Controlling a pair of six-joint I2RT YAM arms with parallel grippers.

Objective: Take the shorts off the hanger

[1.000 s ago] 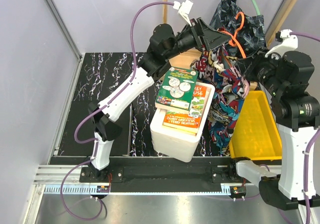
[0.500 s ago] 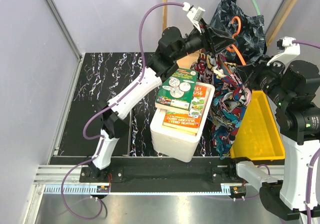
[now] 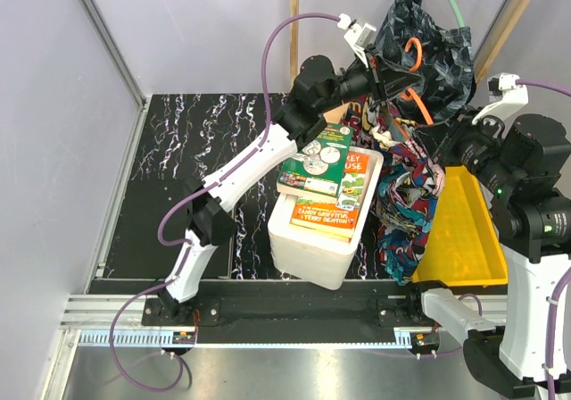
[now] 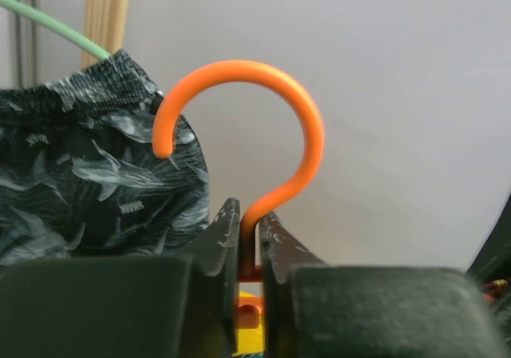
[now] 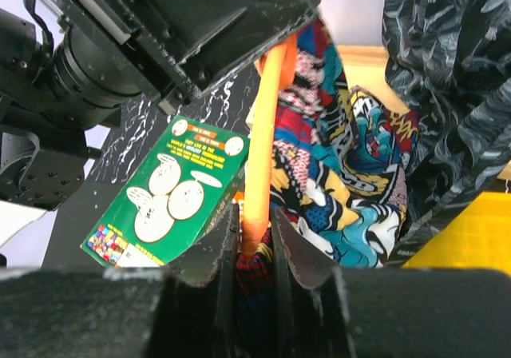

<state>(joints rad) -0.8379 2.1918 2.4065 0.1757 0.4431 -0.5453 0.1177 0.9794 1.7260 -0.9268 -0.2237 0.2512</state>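
The left pincer [image 4: 249, 224] pinches the orange hanger [image 4: 310, 134] at its neck; the right pincer [image 5: 254, 234] grips its arm, against the comic-print shorts [image 5: 343, 190].

You have a white foam box [image 3: 308, 257] on the black marbled tabletop [image 3: 192, 141], about midway across and near the front edge. Books lie stacked inside it: a green book [image 3: 317, 157] uppermost and skewed, with an orange book [image 3: 328, 211] beneath. To the box's right, apart from it, sits a yellow bin [image 3: 464, 239]. At the back wall one wooden post [image 3: 293, 16] stands upright, and a second post [image 3: 516, 12] leans at the right.
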